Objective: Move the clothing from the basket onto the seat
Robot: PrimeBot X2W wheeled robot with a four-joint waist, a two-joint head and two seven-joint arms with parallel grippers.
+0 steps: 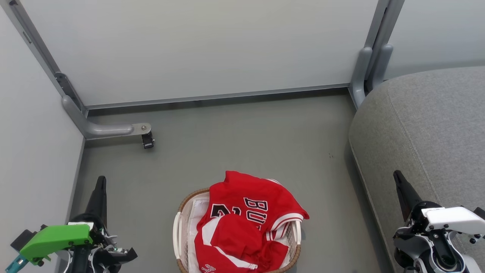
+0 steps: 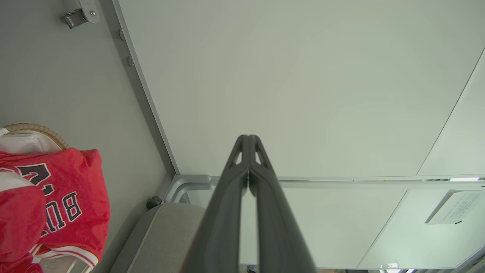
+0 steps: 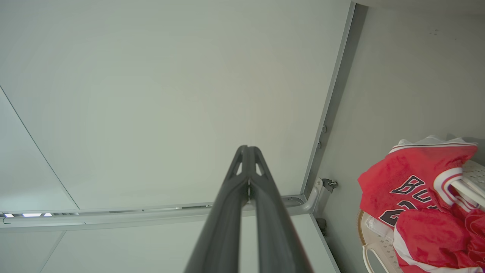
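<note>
1. Clothing (image 1: 246, 223) lies heaped in the basket (image 1: 184, 203) on the floor (image 1: 246, 140), low and centre in the head view. Red folds spill over the basket's far and right rim. The seat (image 1: 428, 125) waits to the robot's right, near the basket but not touching it.
2. Left gripper (image 1: 101, 181) hangs at the lower left with its fingers pressed together on nothing. Right gripper (image 1: 398, 176) is at the lower right, in front of the seat's edge, also closed and empty. Both wrist views agree: the tips meet with nothing between them.
3. By my reading the reach has not started. To do it well, part the fingers before descending, then come down on the high bunched fold at the top of the heap. Pinch only red fabric, because the white sheet (image 1: 195, 214) lies right beside it.
4. Lift straight up until the trailing cloth clears the rim, since a light basket may drag or tip. The right arm looks the handier one, as the seat is on its side.
5. The basket's near end is cut off at the bottom of the head view. The black lettering is folded, and only "BU" and part of a numeral can be read. I cannot tell how many garments are in the heap or what lies beneath it. The seat runs off the right edge of the view.
</note>
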